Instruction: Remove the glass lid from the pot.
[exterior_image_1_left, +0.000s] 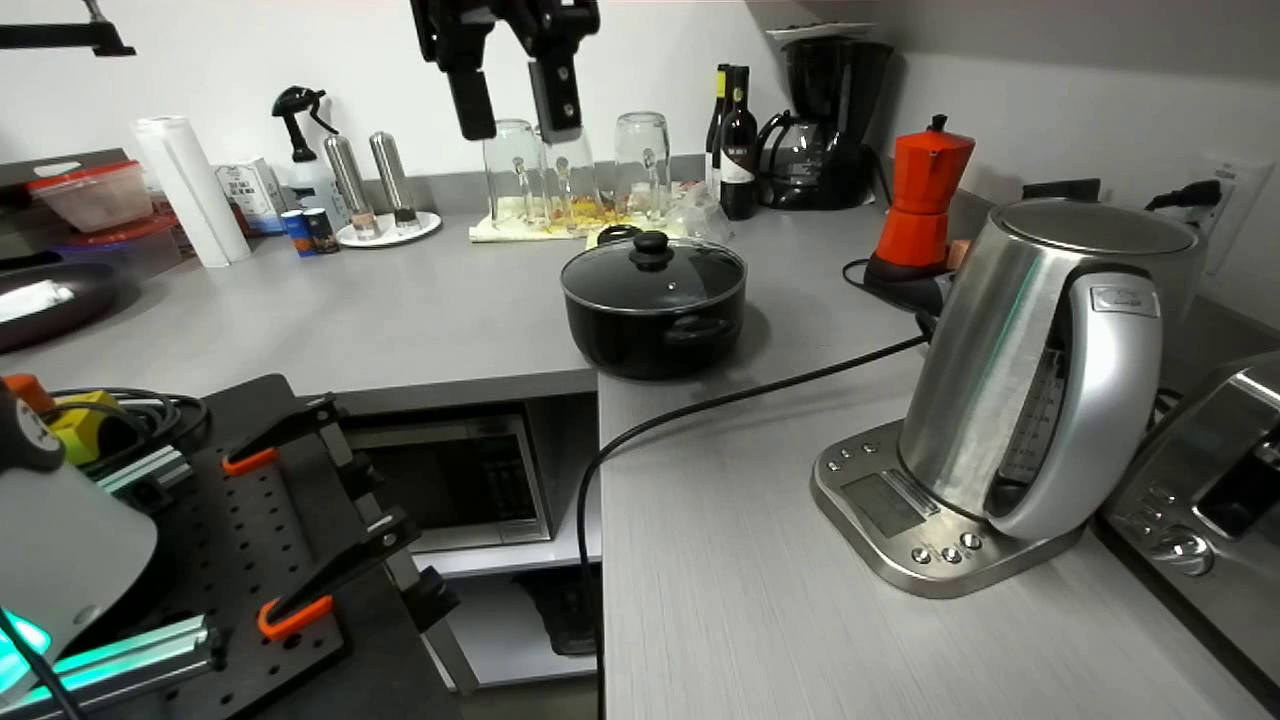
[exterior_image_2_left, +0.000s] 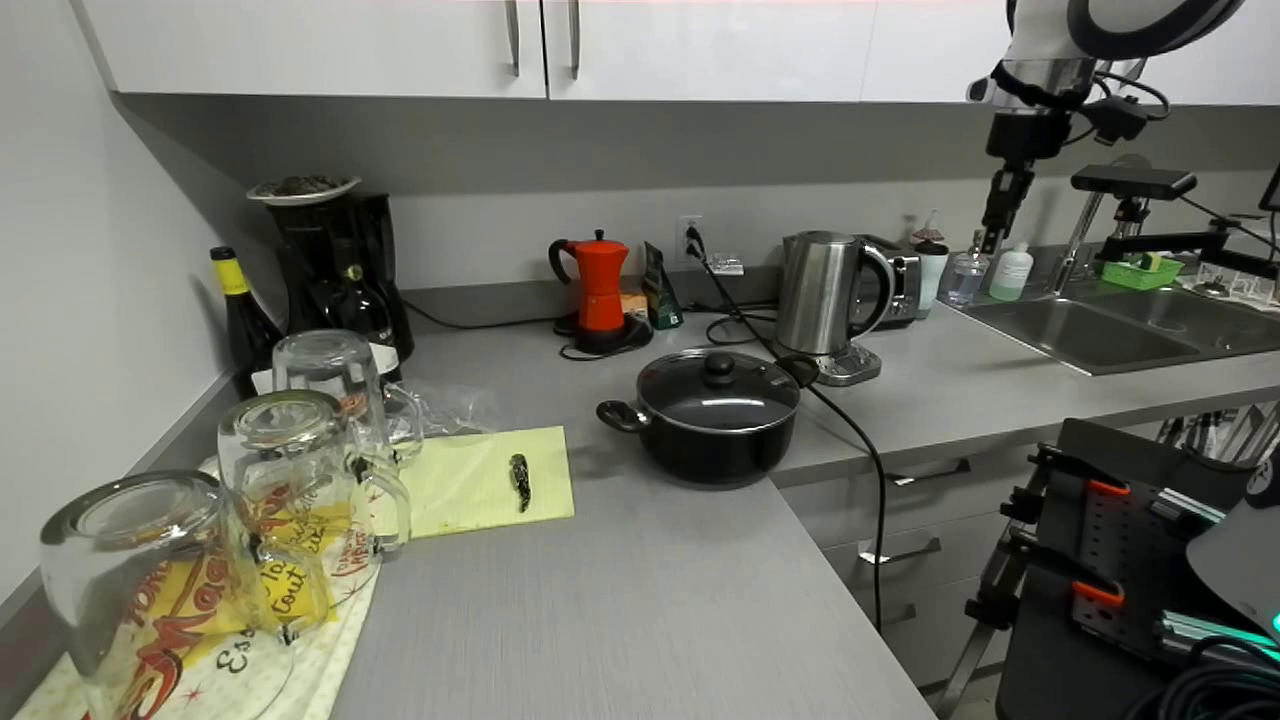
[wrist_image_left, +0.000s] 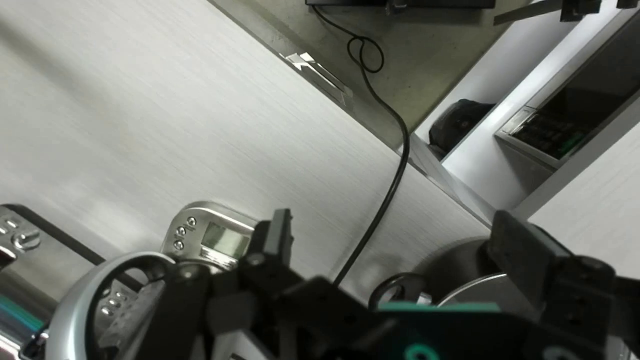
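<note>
The black pot (exterior_image_1_left: 640, 342) (exterior_image_2_left: 715, 455) stands upright on the grey counter in both exterior views. The glass lid (exterior_image_1_left: 690, 283) (exterior_image_2_left: 680, 392), with a metal rim and black centre knob, sits on top of it. My gripper (exterior_image_1_left: 518, 118) (exterior_image_2_left: 995, 225) hangs in the air well above the counter, apart from the lid. In the wrist view my gripper (wrist_image_left: 390, 225) is open, with nothing between its fingers. Part of the pot (wrist_image_left: 457, 257) and the lid's edge (wrist_image_left: 500, 292) show at the lower right there. The knob is hidden in that view.
A steel kettle (exterior_image_1_left: 985, 390) (exterior_image_2_left: 820, 290) stands near the pot. A black cable (exterior_image_1_left: 740, 390) (wrist_image_left: 380, 215) crosses the counter beside the pot and hangs over the edge. A red moka pot (exterior_image_2_left: 600, 285), glass mugs (exterior_image_2_left: 300, 450) and a coffee maker (exterior_image_1_left: 830, 120) stand around.
</note>
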